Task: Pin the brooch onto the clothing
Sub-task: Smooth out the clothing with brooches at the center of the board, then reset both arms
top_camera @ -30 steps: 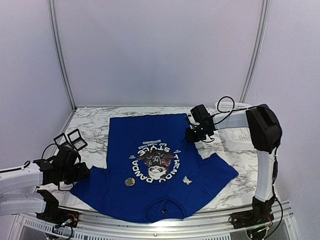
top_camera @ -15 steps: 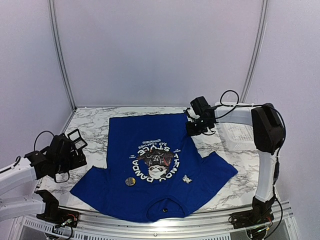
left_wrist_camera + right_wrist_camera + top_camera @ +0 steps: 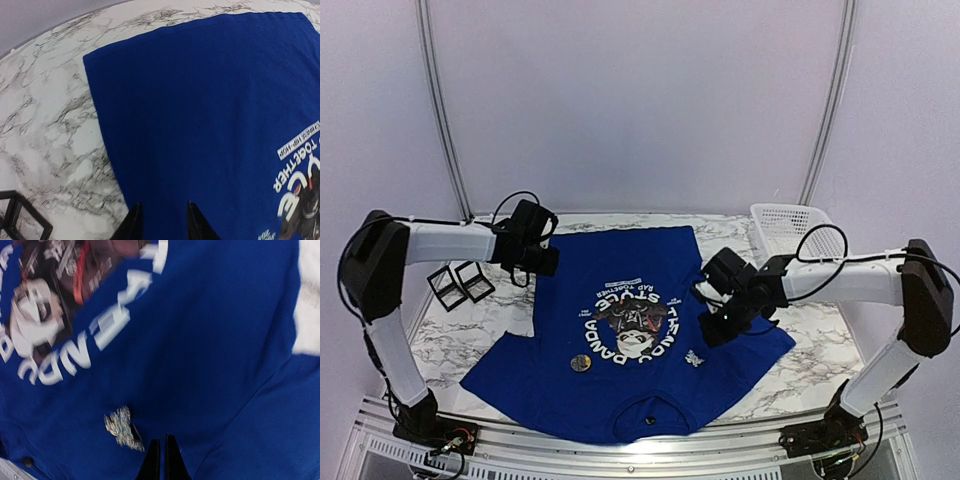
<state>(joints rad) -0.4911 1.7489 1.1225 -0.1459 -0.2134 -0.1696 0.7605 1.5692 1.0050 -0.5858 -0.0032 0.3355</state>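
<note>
The clothing (image 3: pixel 620 395), a royal-blue T-shirt with a round panda print, lies flat on the marble table (image 3: pixel 815 345), collar toward the near edge. The brooch (image 3: pixel 694 359), small and silvery, rests on the shirt to the right of the print. My right gripper (image 3: pixel 715 325) is shut and empty just above the fabric; in the right wrist view its tips (image 3: pixel 161 439) sit a little right of the brooch (image 3: pixel 122 429). My left gripper (image 3: pixel 545 262) hovers over the shirt's far left edge. Its jaws (image 3: pixel 164 205) stand apart with only blue cloth (image 3: pixel 200 100) below them.
A white basket (image 3: pixel 785 225) stands at the far right corner. Two black square frames (image 3: pixel 460 282) lie on the marble left of the shirt; one frame's corner (image 3: pixel 20 220) shows in the left wrist view. A round badge (image 3: pixel 580 364) lies on the shirt left of the print.
The left arm swung from the near left edge to the shirt's far left edge, and its jaws narrowed. The right gripper moved from the far right hem down beside the brooch.
</note>
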